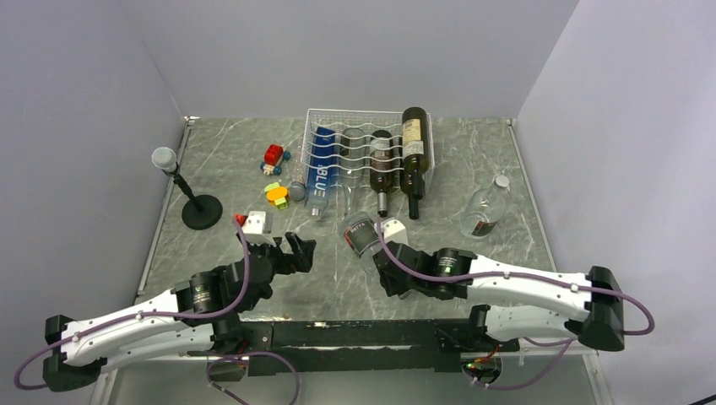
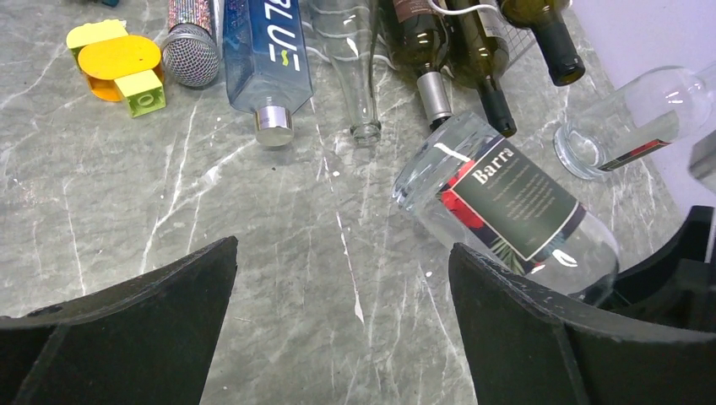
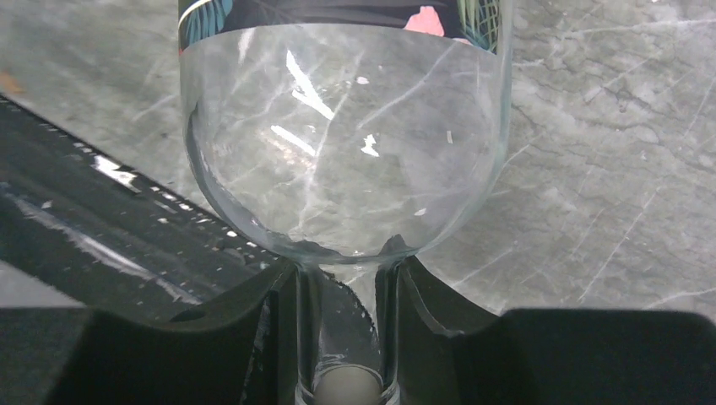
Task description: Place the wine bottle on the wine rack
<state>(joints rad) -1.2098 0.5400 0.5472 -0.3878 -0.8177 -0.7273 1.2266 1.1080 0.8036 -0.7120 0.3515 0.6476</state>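
Note:
The wine bottle (image 1: 360,234) is clear glass with a dark "Barra" label. My right gripper (image 1: 388,253) is shut on its neck and holds it tilted, base toward the rack, in front of the white wire wine rack (image 1: 355,114). In the right wrist view the neck sits between my fingers (image 3: 279,337) and the round shoulder (image 3: 338,152) fills the frame. The left wrist view shows the bottle (image 2: 507,202) at its right. My left gripper (image 1: 297,251) is open and empty over bare table (image 2: 342,278), to the left of the bottle.
The rack holds a blue bottle (image 1: 322,169) and three dark wine bottles (image 1: 382,160) (image 1: 414,148). Another clear bottle (image 1: 485,211) stands at the right. A microphone stand (image 1: 181,190), toy blocks (image 1: 273,156) (image 1: 277,195) and a white-red piece (image 1: 253,222) are at the left.

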